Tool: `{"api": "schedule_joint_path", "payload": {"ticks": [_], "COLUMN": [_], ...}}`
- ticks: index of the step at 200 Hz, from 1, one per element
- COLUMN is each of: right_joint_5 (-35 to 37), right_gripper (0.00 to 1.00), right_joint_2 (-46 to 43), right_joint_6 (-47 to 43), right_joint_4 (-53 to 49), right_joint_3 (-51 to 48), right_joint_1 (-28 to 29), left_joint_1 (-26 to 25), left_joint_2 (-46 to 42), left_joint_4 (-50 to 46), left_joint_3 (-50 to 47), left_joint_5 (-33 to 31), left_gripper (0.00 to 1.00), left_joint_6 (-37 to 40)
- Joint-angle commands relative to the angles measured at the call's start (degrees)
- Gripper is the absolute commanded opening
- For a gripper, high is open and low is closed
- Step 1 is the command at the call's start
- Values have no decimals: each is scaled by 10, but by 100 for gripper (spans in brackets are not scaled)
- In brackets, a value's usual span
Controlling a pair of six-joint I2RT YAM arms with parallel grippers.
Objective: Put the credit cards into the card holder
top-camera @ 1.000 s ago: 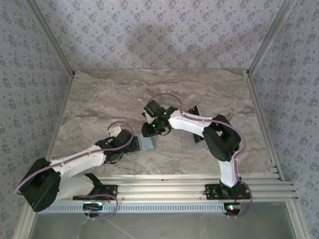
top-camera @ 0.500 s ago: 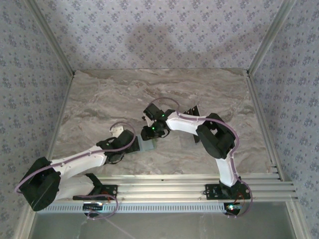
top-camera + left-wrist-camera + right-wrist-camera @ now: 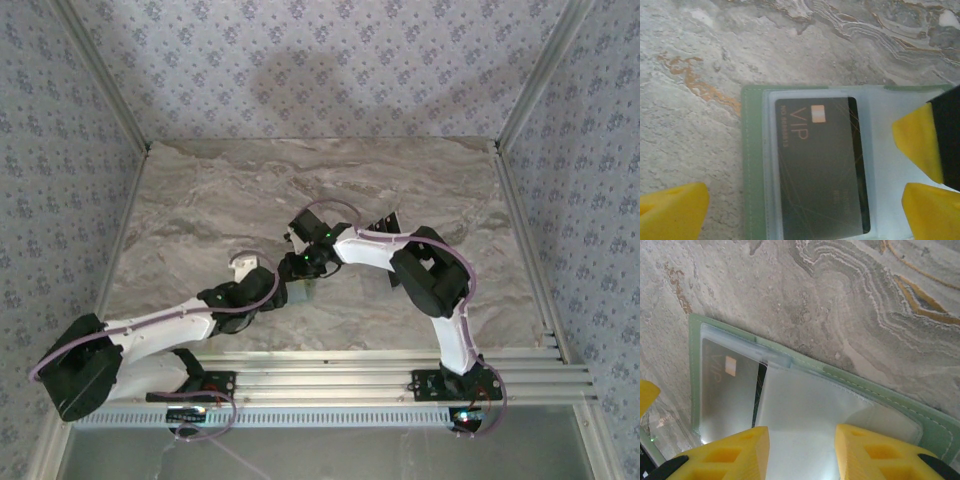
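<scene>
Since a second ago the right arm [image 3: 430,280] has dipped a little. That has brought the right gripper [image 3: 303,270] lower over the card holder [image 3: 298,292], and its jaws have spread a little. The marble table [image 3: 200,200] takes up the middle of the top frame, and the holder lies open just below its centre. The left arm [image 3: 150,325] reaches up from the lower left. The left gripper [image 3: 802,212] is spread wide and grips nothing, its yellow fingertips [image 3: 670,212] in the bottom corners of the left wrist frame, straddling the holder. At the bottom edge of the right wrist frame the right gripper's jaws stand part-open above a clear sleeve [image 3: 810,410], with nothing pinched between them. One dark credit card [image 3: 820,165] marked VIP sits inside the holder's clear pocket, at the centre of the left wrist frame. One right fingertip [image 3: 917,145] shows at that frame's right edge, over the pale sleeve
</scene>
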Motion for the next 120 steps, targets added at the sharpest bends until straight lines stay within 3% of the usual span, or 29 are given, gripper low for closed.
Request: {"api": "schedule_joint_path", "payload": {"ticks": [1,77,120], "right_joint_5": [-11,-14,-16], "right_gripper": [42,42,42], "right_joint_2": [20,17,16], "right_joint_6": [14,18,22], "right_joint_4": [-4,3,5], "right_joint_3": [-7,-15,-15], "right_joint_1": [-3,-3,-3], "left_joint_1": [-10,-22,-59], "left_joint_2": [13,85,37], "left_joint_4": [39,38,19], "left_joint_3": [-5,18,-1], "left_joint_5": [5,-19,-72], "left_gripper": [99,99,99], "left_joint_6": [14,14,-4]}}
